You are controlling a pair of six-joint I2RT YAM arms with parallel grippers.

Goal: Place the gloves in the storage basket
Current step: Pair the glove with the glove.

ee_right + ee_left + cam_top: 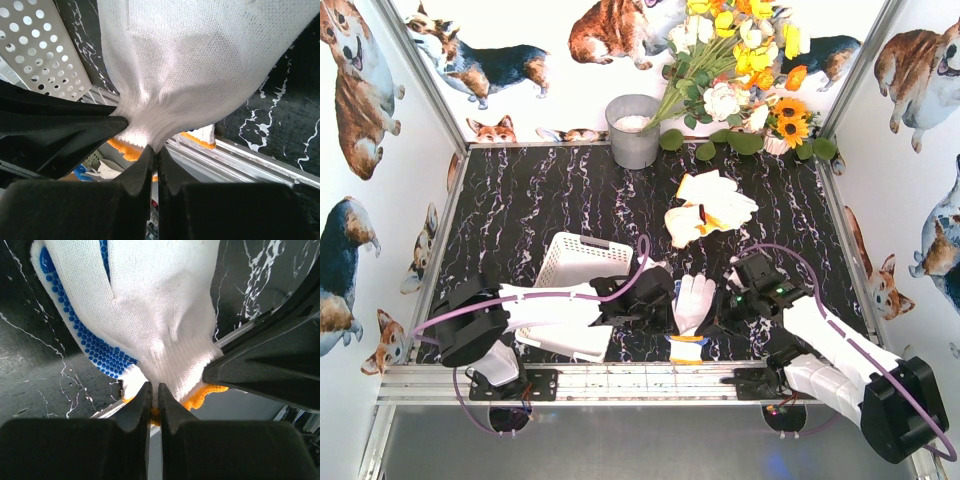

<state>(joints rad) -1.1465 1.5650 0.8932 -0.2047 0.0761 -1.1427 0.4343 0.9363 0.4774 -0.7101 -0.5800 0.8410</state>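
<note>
A white knit glove (694, 298) with an orange-yellow cuff lies near the table's front edge, between my two grippers. My left gripper (663, 300) reaches across the storage basket (582, 257) and is shut on the glove's cuff (170, 365). My right gripper (722, 312) is shut on the same cuff (150, 125) from the other side. In the left wrist view the held glove's blue-dotted palm side shows. Part of its orange cuff (199, 138) shows by the rail. A pile of gloves (708, 210) lies further back. The white perforated basket (30, 50) is just left of the held glove.
A grey metal bucket (633, 130) stands at the back centre, with a bunch of flowers (740, 70) leaning beside it. An aluminium rail (650, 382) runs along the near edge. Printed walls close in both sides.
</note>
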